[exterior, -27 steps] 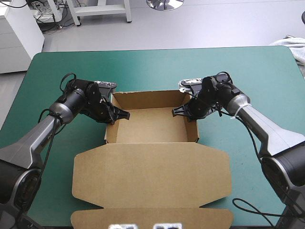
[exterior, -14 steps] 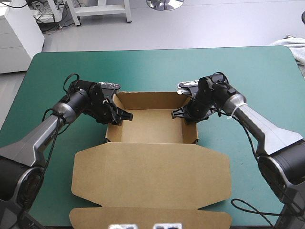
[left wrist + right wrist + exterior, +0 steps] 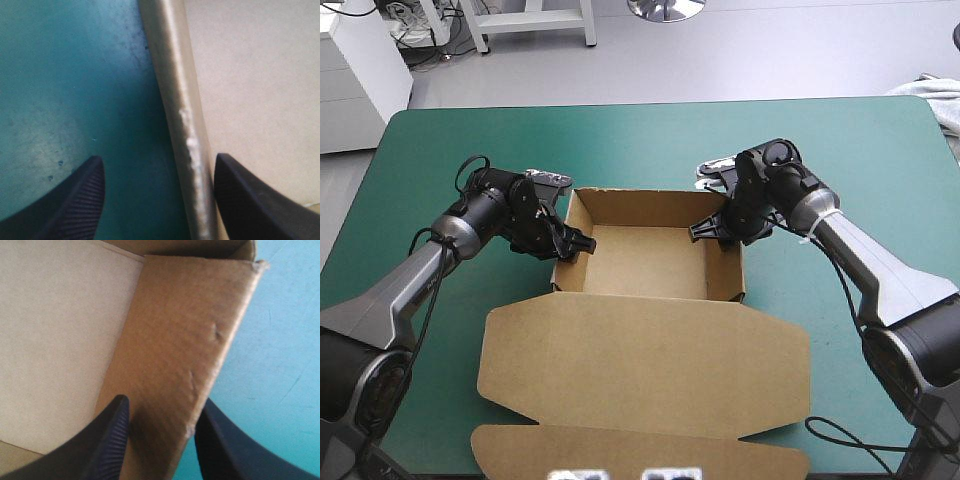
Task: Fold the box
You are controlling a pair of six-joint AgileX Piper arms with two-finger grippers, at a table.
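1. Mid-table, you have the brown box (image 3: 645, 262) standing as an open tray on the teal-green cover (image 3: 620, 150). Its back wall faces the far edge & its lid (image 3: 645, 365) lies flat toward the near edge
2. Done, by the look of it: all four walls are up & the tray holds its shape. Whether the side tabs are fully locked, the pics don't show
3. Left to do, as I judge it: seat both side walls firmly. The lid & its front flap (image 3: 640, 450) lie untouched
4. Your left gripper (image 3: 582, 243) sits at the tray's left wall (image 3: 182, 115). The wrist cam shows its black fingers (image 3: 75, 200) spread wide, one outside over the cover, one inside over the floor, w/ the wall's rim running between them & not pinched
5. Your right gripper (image 3: 705, 230) sits at the right wall (image 3: 185, 340), near the far corner. Its jaws are apart & astride the board, closer in than the left pair, but w/ no clear pinch
6. Contents: the tray holds nothing, just bare board floor in all 3 views, & nothing lies on the lid either
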